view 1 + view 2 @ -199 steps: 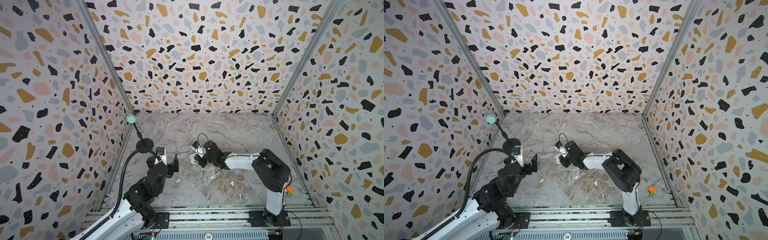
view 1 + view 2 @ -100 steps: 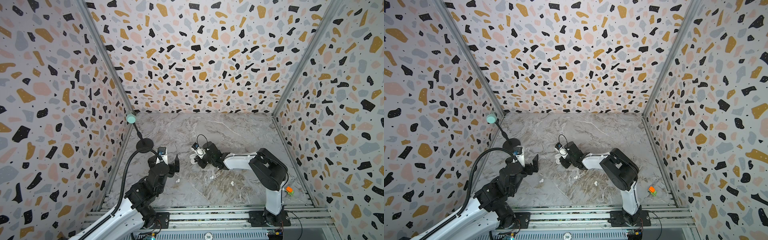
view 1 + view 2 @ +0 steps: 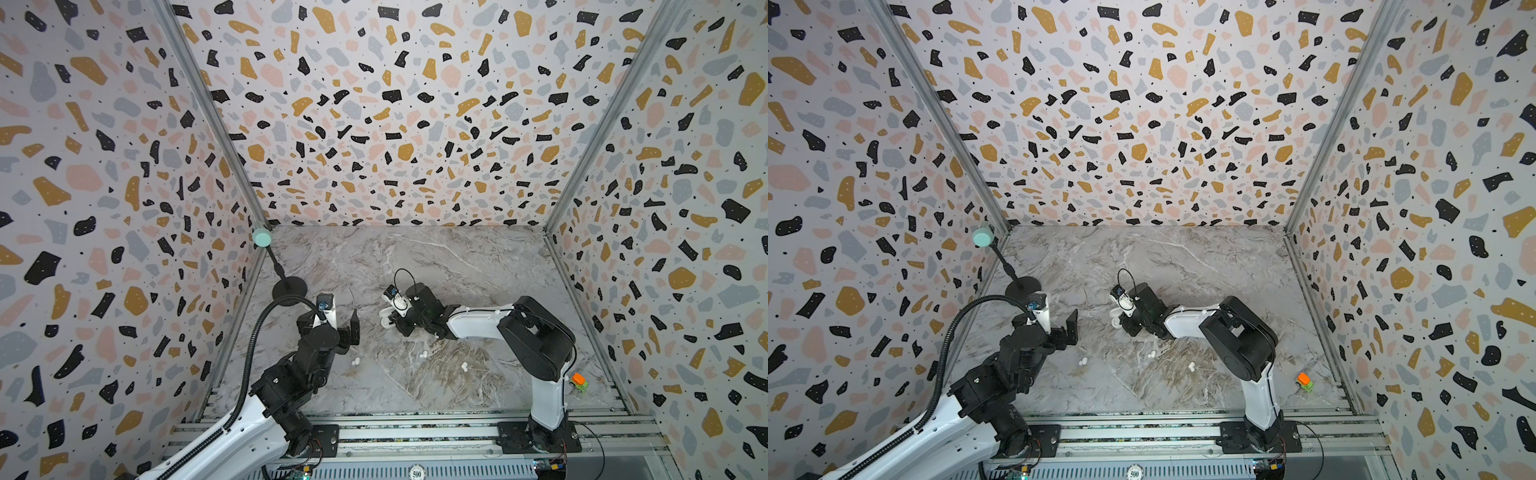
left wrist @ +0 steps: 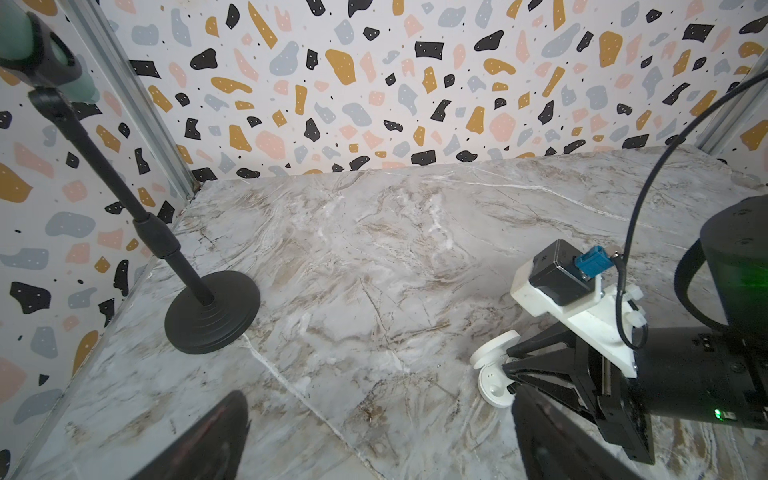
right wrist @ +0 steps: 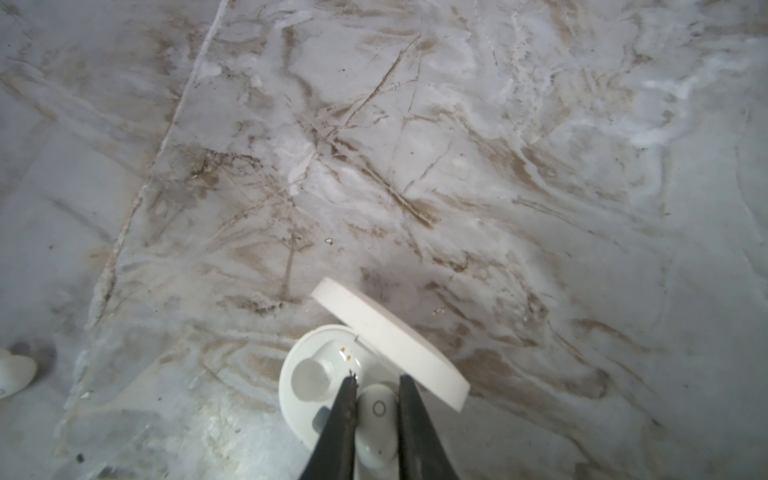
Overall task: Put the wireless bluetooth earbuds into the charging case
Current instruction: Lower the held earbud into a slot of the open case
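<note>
Right wrist view has the right gripper still pinched on an earbud over the open charging case, while the wide-open left gripper stays still, out of this view.

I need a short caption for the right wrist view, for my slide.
Black jaws hold a small white bean-shaped earbud at the open round white plastic charging case.
</note>
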